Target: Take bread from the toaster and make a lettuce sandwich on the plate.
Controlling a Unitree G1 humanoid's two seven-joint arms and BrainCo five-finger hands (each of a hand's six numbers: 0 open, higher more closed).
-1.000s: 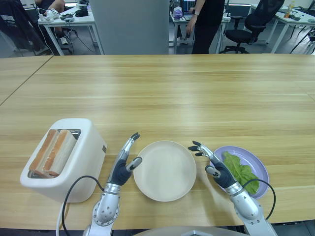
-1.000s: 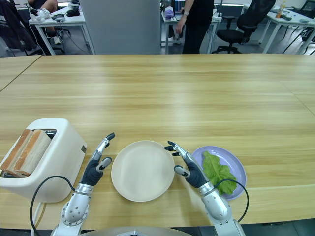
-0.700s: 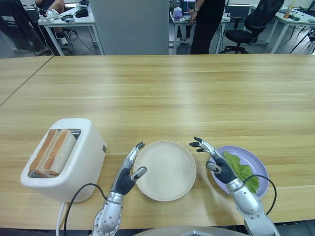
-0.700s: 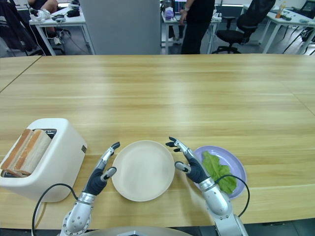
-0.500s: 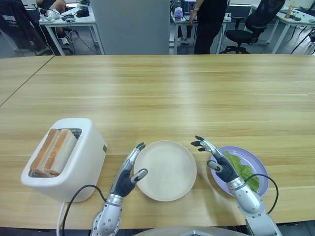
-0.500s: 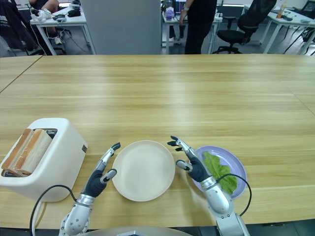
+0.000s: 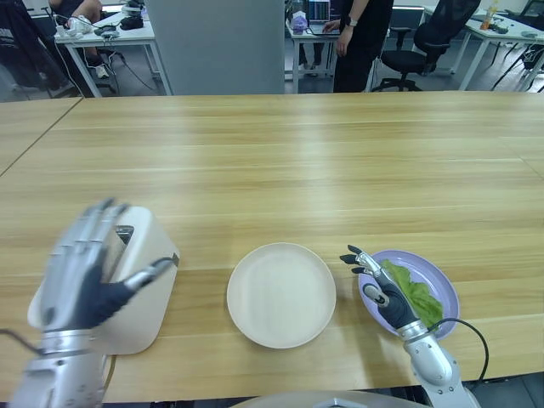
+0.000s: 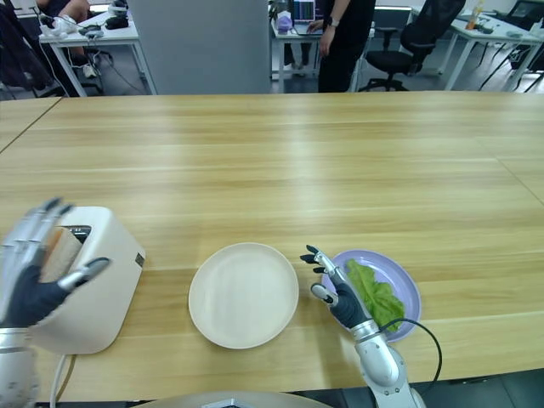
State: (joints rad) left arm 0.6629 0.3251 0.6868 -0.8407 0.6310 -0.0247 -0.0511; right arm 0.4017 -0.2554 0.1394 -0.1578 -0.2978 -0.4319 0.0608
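White toaster (image 7: 144, 313) directly behind raised, spread left hand (image 7: 85, 282).

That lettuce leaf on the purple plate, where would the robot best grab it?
Probably its left edge, pinched from above on the side nearest the right hand. The lettuce lies flat and thin in the purple plate, so there is nothing to wrap around; only an edge offers purchase.

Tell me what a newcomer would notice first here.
The left hand, fingers spread, looms large in front of the white toaster at the left edge. Near the table's front middle sits a cream plate. Right of it a lettuce leaf lies on a purple plate, with the right hand at its near-left rim.
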